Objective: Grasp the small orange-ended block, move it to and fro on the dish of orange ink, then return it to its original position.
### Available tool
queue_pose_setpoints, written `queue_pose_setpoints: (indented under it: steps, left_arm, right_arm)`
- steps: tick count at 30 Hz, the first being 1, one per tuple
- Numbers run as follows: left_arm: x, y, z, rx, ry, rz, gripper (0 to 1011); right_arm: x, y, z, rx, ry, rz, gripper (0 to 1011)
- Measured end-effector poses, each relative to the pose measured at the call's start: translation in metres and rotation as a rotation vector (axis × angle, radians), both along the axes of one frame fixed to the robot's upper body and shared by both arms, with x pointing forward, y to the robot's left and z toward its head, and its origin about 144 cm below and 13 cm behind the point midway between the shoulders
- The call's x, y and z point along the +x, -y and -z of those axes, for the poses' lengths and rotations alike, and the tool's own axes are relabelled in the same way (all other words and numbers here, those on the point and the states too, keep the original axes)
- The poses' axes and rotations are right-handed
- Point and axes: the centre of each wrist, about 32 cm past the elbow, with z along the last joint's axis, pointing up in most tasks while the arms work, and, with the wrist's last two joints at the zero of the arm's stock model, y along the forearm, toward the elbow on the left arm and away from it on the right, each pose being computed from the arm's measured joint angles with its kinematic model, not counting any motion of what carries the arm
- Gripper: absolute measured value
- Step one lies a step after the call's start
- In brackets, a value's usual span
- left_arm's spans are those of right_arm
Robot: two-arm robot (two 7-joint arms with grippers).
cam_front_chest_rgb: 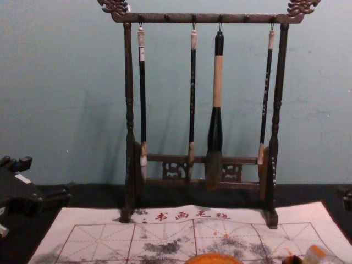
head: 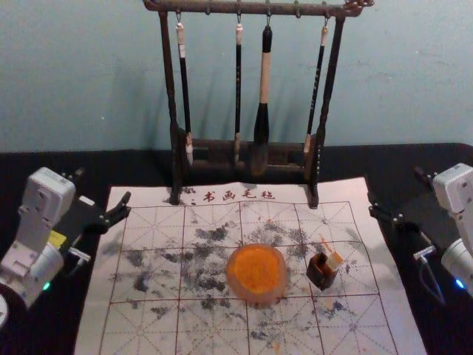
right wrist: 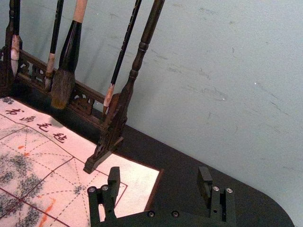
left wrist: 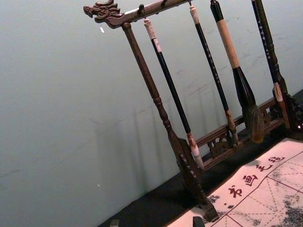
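"Start at the left of the frame. What do you have there?"

"My left gripper (head: 102, 188), reaching in at the middle left by the upper left corner of the calligraphy felt mat (head: 140, 194). Its fingers are spread apart, with nothing between them."

"And moving across?"

"The felt lies on a black-covered table (head: 96, 164), with a red grid, dark ink smudges and red characters along its far edge. The carved wooden brush rack (head: 222, 7) stands with its feet on that edge, at upper centre. From it hang a slim brush (head: 185, 89), another slim brush (head: 238, 89), a thick brush (head: 264, 89) and one more slim brush (head: 316, 89)."

"Where is the ink?"

"Lower centre: a round dish of orange ink (head: 256, 271), resting on the felt. Just beside it, at lower right, is a small dark box (head: 319, 274)."

"And the block?"

"The orange-ended block (head: 334, 261) is right up at that box; I cannot tell whether it leans on it or sits partly in it."

"Then the far right?"

"My right gripper (head: 397, 187), at the middle right, near the felt's upper right corner. I hold those fingers wide too, around nothing."
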Motion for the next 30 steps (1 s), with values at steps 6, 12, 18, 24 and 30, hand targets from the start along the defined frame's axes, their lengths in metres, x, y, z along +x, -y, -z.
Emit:
queue_pose_setpoints:
  steps: [6,12,18,24,30]
  left_arm:
    - [0.0,0.0,0.0,0.0,0.0,0.0,1001]
    - [0.0,0.0,0.0,0.0,0.0,0.0,1001]
    - [0.0,0.0,0.0,0.0,0.0,0.0,1001]
    - [0.0,0.0,0.0,0.0,0.0,0.0,1001]
    - [0.0,0.0,0.0,0.0,0.0,0.0,1001]
  right_arm:
    - [0.0,0.0,0.0,0.0,0.0,0.0,1002]
    - [0.0,0.0,0.0,0.0,0.0,0.0,1002]
    - [0.0,0.0,0.0,0.0,0.0,0.0,1002]
    - [0.0,0.001,-0.004,0.019,-0.005,-0.02,1002]
    - [-0.005,0.005,-0.01,0.053,-0.006,-0.068,1003]
